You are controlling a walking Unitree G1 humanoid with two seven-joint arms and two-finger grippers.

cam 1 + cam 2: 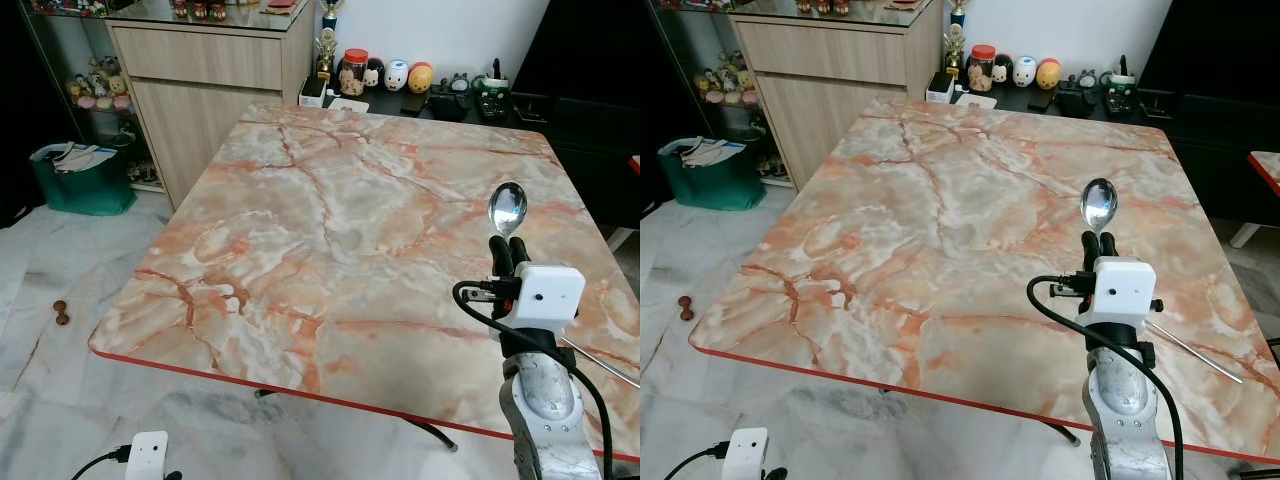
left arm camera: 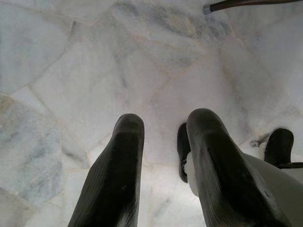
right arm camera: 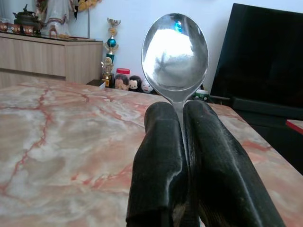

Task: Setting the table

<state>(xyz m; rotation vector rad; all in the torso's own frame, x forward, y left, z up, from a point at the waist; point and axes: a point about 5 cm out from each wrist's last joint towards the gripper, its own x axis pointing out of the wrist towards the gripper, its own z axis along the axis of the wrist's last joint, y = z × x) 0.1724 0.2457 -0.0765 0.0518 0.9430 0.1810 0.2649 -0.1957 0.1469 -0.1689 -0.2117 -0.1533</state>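
Observation:
My right gripper (image 1: 1098,240) is raised over the near right part of the marble-patterned table (image 1: 330,200), shut on a silver spoon (image 1: 1099,205). The spoon's bowl (image 3: 175,52) stands above the fingertips, and its thin handle (image 1: 1200,355) runs down between the fingers. The black fingers (image 3: 161,156) press together on the spoon's neck. My left arm (image 1: 150,455) hangs idle below the table's near edge. My left gripper (image 2: 163,125) points at the white marble floor, open with nothing between its fingers.
A wooden cabinet (image 1: 215,90) stands at the far left, with a green bag (image 1: 80,180) on the floor beside it. Jars and figurines (image 1: 400,78) line a low dark shelf behind the table. A small brown object (image 1: 62,312) lies on the floor left.

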